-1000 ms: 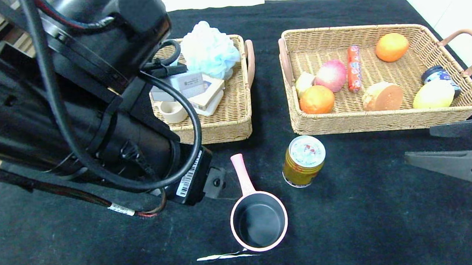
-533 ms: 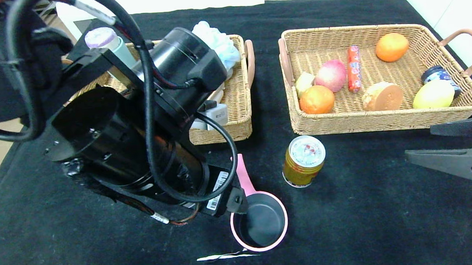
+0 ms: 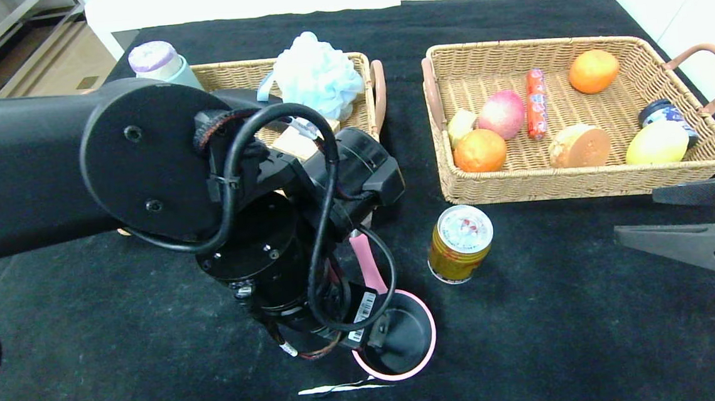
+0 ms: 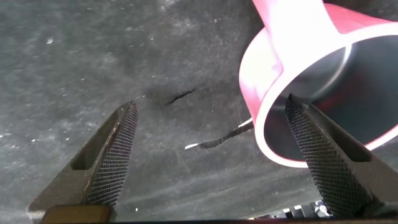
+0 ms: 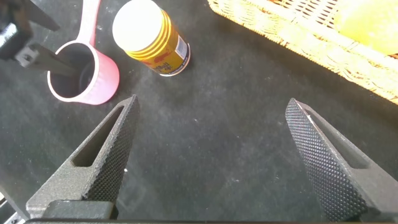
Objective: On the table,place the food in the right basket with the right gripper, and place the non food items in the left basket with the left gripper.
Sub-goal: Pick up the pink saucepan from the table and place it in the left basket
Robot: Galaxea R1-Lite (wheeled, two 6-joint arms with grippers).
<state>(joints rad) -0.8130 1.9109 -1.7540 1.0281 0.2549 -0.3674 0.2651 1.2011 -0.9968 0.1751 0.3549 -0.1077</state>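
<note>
Nearly sorted — saucepan (image 3: pixel 398 339) and can (image 3: pixel 460 243) remain on the table (image 3: pixel 562 337).
My left gripper (image 4: pixel 217 155) straddles the saucepan's rim, fingers spread; right gripper (image 5: pixel 214 162) idles open — both baskets already loaded.

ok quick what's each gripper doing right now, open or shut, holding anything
Left gripper: open, holding nothing, one of its fingers inside the pink saucepan, the other outside its rim.
Right gripper: open, empty, above the table near the right basket.
</note>
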